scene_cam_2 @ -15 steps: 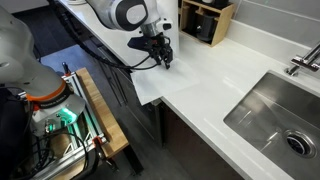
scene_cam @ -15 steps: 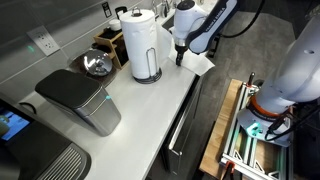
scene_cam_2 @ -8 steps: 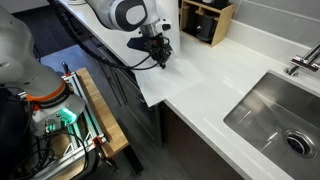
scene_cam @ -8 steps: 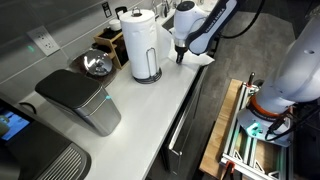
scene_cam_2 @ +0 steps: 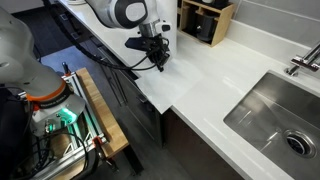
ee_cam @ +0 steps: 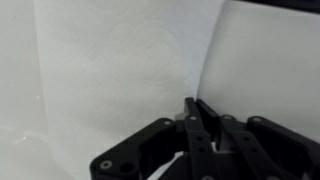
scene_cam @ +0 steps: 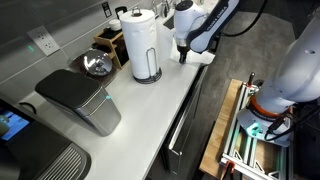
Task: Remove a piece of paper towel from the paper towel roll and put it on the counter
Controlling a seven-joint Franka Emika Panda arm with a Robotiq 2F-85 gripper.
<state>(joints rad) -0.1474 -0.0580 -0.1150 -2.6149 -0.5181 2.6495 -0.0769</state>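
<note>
The white paper towel roll (scene_cam: 143,45) stands upright on its holder at the back of the counter (scene_cam: 140,115). A loose piece of paper towel (scene_cam: 204,58) lies at the counter's front edge, partly hanging over it, and shows in an exterior view (scene_cam_2: 150,88) under the arm. My gripper (scene_cam: 183,56) points down onto the sheet in both exterior views (scene_cam_2: 160,63). In the wrist view the black fingers (ee_cam: 198,108) are pressed together on a raised fold of the textured sheet (ee_cam: 110,70). The roll is out of the wrist view.
A grey boxy appliance (scene_cam: 80,100) stands near the front of the counter, with a metal bowl (scene_cam: 97,65) and a wooden box (scene_cam: 108,42) by the wall. A sink (scene_cam_2: 275,115) and a tap (scene_cam_2: 303,60) lie further along. The counter edge (scene_cam_2: 170,105) drops off right beside the sheet.
The fingers have closed onto the sheet. The sheet's overhanging part still hangs over the counter edge. The arm has hardly moved.
</note>
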